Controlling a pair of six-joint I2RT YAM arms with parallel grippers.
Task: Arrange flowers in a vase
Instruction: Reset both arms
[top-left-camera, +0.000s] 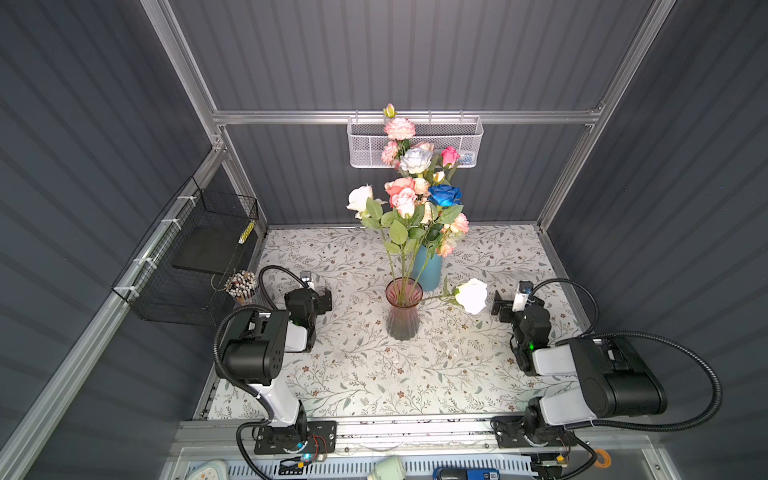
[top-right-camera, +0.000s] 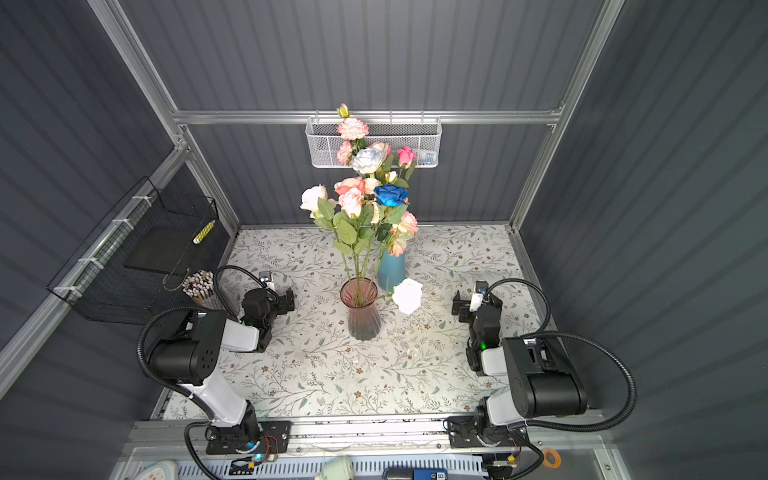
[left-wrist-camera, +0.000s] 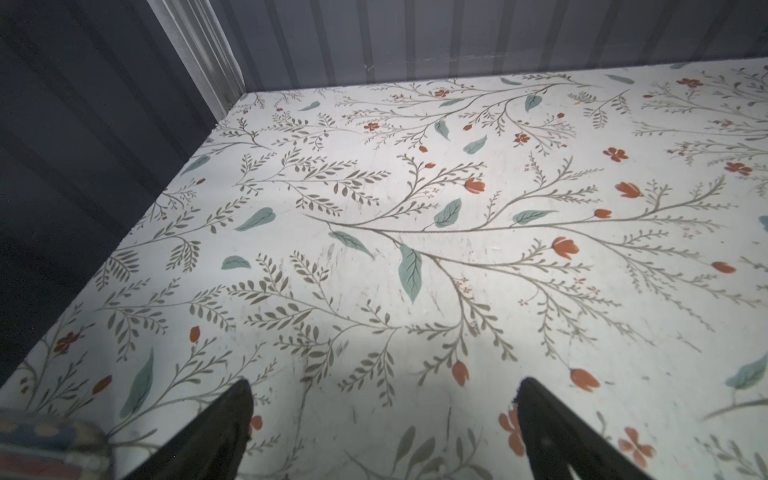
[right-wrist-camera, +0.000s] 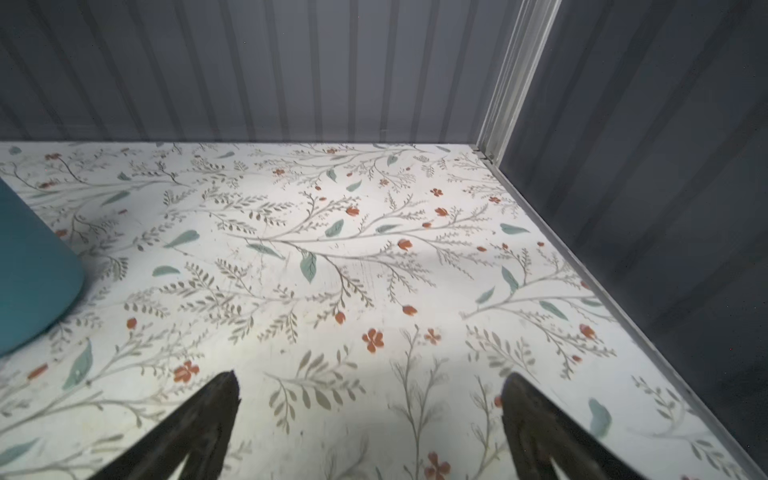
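Left tool (left-wrist-camera: 384, 395): jaws wide apart, nothing between them, only the floral-printed tabletop (left-wrist-camera: 415, 174) below. Right tool (right-wrist-camera: 370, 386): likewise apart and empty. The foot of the teal opaque vase (right-wrist-camera: 33, 270) shows at the edge of its wrist view. In both top views I see both arms low at the sides, well apart from the vases.

A few long green stems stand in the pink ribbed glass vase (top-left-camera: 402, 309) at mid-tabletop. One of them, a white rose (top-left-camera: 471, 296), droops over the rim toward the right tool. The bulk of the artificial flowers (top-left-camera: 419, 187), pink, peach, cream and one blue, stands in the teal vase just behind.

My reading: between transfers, no stem in hand. The next move calls for a pinch on one stem in the teal vase, below the leaves. It then needs a straight lift clear of the neck and a careful feed into the pink vase without tipping it.

Writing: none legible on vases or arms.
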